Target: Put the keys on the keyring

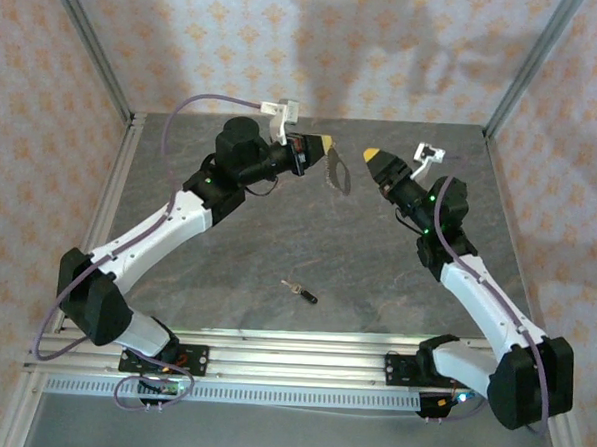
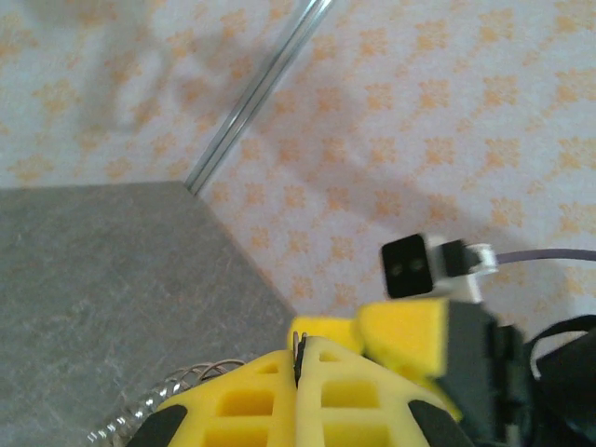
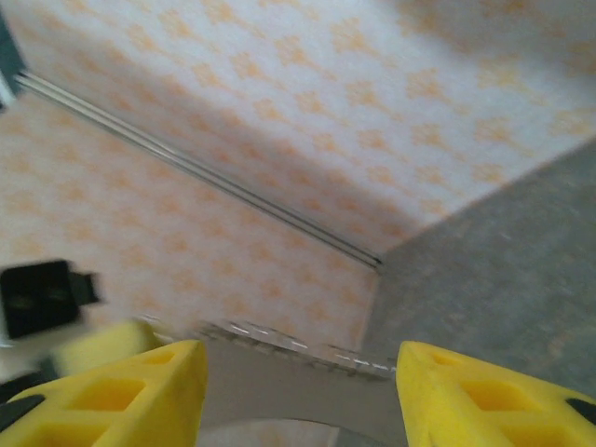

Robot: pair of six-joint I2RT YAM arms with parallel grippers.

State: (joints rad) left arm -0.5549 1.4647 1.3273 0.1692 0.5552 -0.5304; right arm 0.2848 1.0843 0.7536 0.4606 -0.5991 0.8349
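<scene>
A: Top view, arm poses?
B: Both arms are stretching toward the middle of the tabletop's (image 1: 226, 270) far edge. The left gripper (image 1: 326, 144) is clamping the dangling keyring (image 1: 337, 175), and the right gripper (image 1: 372, 154) is facing it, near. The key (image 1: 300, 291) is lying by the near edge.
A: Left wrist?
B: The left gripper (image 2: 298, 372) is pressing shut on the keyring (image 2: 168, 396).
A: Right wrist?
B: The right gripper's (image 3: 298, 352) jaws are standing apart, with the keyring (image 3: 251, 333) just beyond.

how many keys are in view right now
1. The key lies on the table, near the front edge, about midway across. The keyring hanging from the left hand shows no key on it.
</scene>
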